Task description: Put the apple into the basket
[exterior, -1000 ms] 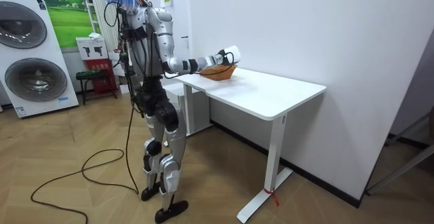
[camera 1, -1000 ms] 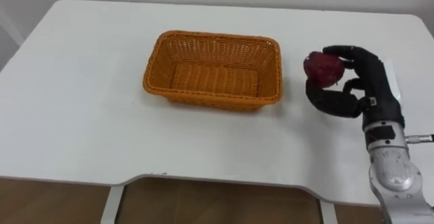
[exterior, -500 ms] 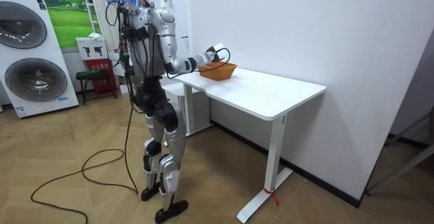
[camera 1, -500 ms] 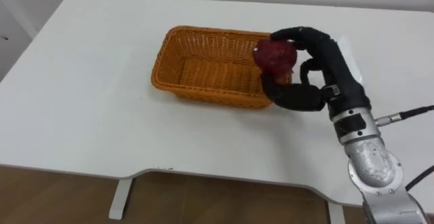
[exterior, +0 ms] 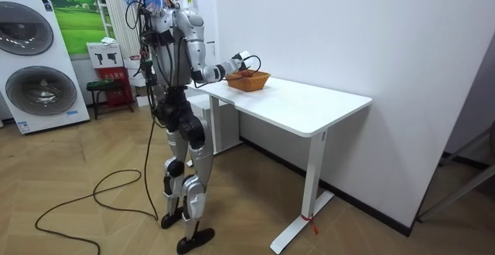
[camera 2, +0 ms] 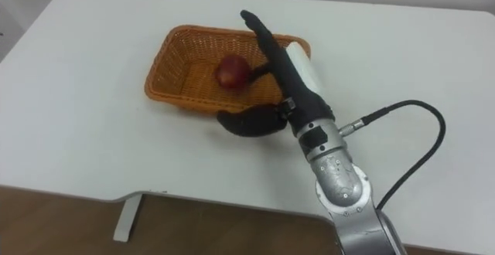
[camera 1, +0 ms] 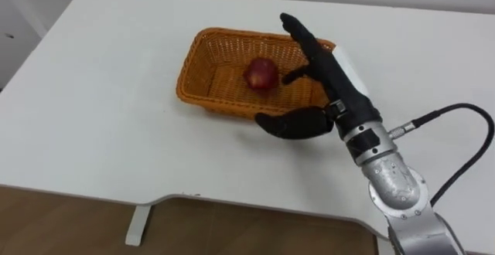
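A dark red apple [camera 1: 262, 74] [camera 2: 232, 71] lies inside the orange wicker basket [camera 1: 209, 85] [camera 2: 168, 81] on the white table. My right hand [camera 1: 323, 69] [camera 2: 280, 62] hovers over the basket's right half, open, fingers stretched out straight and thumb hanging below by the near rim. The apple sits free just left of the fingers, not touching them as far as I can see. In the room view the right hand [exterior: 241, 60] reaches over the basket [exterior: 249, 80] at the table's far corner.
The white table [camera 1: 100, 131] stretches wide to the left of and in front of the basket, its front edge close below. In the room view I stand at the table's end, a washing machine [exterior: 35, 62] behind me.
My right hand carried the apple leftward over the basket, then opened its fingers and let go. The apple now rests in the basket. The view shifted slightly.
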Robot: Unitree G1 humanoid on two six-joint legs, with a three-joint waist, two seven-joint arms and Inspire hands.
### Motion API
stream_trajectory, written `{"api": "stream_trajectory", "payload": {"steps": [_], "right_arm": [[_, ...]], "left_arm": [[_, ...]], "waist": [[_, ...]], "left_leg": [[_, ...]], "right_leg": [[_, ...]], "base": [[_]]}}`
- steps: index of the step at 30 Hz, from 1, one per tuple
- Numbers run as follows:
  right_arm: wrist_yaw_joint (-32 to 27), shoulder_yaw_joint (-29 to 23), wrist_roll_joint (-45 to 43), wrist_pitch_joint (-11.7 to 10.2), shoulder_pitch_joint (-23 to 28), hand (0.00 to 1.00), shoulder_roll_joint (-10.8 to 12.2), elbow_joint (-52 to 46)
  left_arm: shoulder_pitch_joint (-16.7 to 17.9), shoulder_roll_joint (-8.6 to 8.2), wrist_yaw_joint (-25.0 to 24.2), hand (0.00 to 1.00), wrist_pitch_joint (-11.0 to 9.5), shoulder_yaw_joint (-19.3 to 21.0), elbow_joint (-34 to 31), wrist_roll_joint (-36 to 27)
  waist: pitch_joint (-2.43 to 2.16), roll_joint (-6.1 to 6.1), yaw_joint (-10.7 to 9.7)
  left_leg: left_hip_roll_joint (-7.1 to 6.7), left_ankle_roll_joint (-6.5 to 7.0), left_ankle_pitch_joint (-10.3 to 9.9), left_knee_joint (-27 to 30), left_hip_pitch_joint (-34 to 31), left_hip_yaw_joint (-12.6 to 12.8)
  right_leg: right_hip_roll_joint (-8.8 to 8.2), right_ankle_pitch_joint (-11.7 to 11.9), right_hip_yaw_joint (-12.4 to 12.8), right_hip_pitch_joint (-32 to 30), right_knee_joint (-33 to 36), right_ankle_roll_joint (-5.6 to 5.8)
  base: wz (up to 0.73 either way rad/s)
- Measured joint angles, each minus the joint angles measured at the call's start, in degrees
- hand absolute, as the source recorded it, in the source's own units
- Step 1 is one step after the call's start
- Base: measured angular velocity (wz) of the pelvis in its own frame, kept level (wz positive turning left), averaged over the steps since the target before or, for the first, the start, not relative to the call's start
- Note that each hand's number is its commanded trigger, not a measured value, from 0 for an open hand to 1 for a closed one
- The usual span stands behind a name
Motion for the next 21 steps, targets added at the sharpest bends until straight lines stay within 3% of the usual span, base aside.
{"api": "stream_trajectory", "payload": {"steps": [6,11,18,21], "right_arm": [[-1.7,-1.3,-0.1,0.0,0.0,0.00,-0.3,0.0],[-4.5,-4.4,1.8,0.0,0.1,0.00,-1.7,0.1],[-12.8,-16.6,2.6,-0.4,0.1,0.00,-2.1,0.0],[-20.2,-24.5,3.9,-2.6,0.5,0.00,-3.6,-0.1]], "left_arm": [[0.5,-0.32,0.8,0.00,0.0,-0.2,-1.2,0.1],[1.5,-0.28,0.9,0.00,0.1,-0.2,-1.6,0.0],[3.5,-0.20,0.9,0.00,-0.5,2.9,-1.7,0.0],[5.0,-0.02,2.0,0.00,-1.1,5.9,-1.6,0.2]], "waist": [[0.00,-0.05,-0.4],[0.07,-0.21,-0.7],[-0.18,-0.62,-3.9],[-0.61,-1.28,-5.6]], "left_leg": [[-0.03,0.00,0.0,-0.2,0.1,0.0],[-0.11,-0.01,0.0,-0.3,1.1,-0.1],[-0.12,-0.01,0.0,-0.3,1.1,0.0],[-0.18,-0.01,0.0,-0.3,1.4,0.0]], "right_leg": [[0.00,0.0,-0.1,0.1,0.0,0.00],[0.03,0.0,-0.1,1.6,-0.9,0.01],[0.06,0.0,0.6,1.5,-0.9,0.02],[0.12,0.0,0.7,1.6,-0.9,0.02]], "base": [[0.00],[0.01],[0.01],[-0.03]]}}
